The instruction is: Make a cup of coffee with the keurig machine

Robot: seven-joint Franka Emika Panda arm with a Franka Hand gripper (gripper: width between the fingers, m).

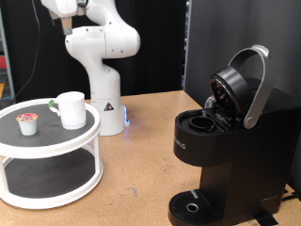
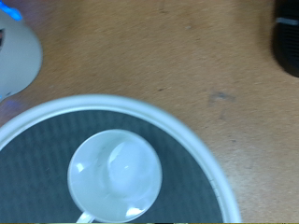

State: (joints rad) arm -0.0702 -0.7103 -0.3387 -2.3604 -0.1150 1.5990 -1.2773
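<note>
The white cup (image 1: 71, 108) stands upright on the top tier of a round white stand (image 1: 87, 137) at the exterior view's left. In the wrist view the cup (image 2: 114, 175) shows from straight above, empty, on the stand's dark mat inside its white rim (image 2: 192, 131). A small pod cup with a red-marked lid (image 1: 28, 122) sits beside the cup on the same tier. The black keurig machine (image 1: 221, 141) stands at the exterior view's right with its silver-handled lid (image 1: 252, 87) raised and its pod chamber open. Its drip tray (image 1: 191, 205) is bare. The gripper shows at the top of the exterior view.
The white arm's base (image 1: 105, 104) stands behind the stand on the wooden table (image 1: 141, 160), with a blue light at its foot. It also shows in the wrist view (image 2: 14, 56). The stand's lower tier (image 1: 47, 179) holds nothing. Black curtains hang behind.
</note>
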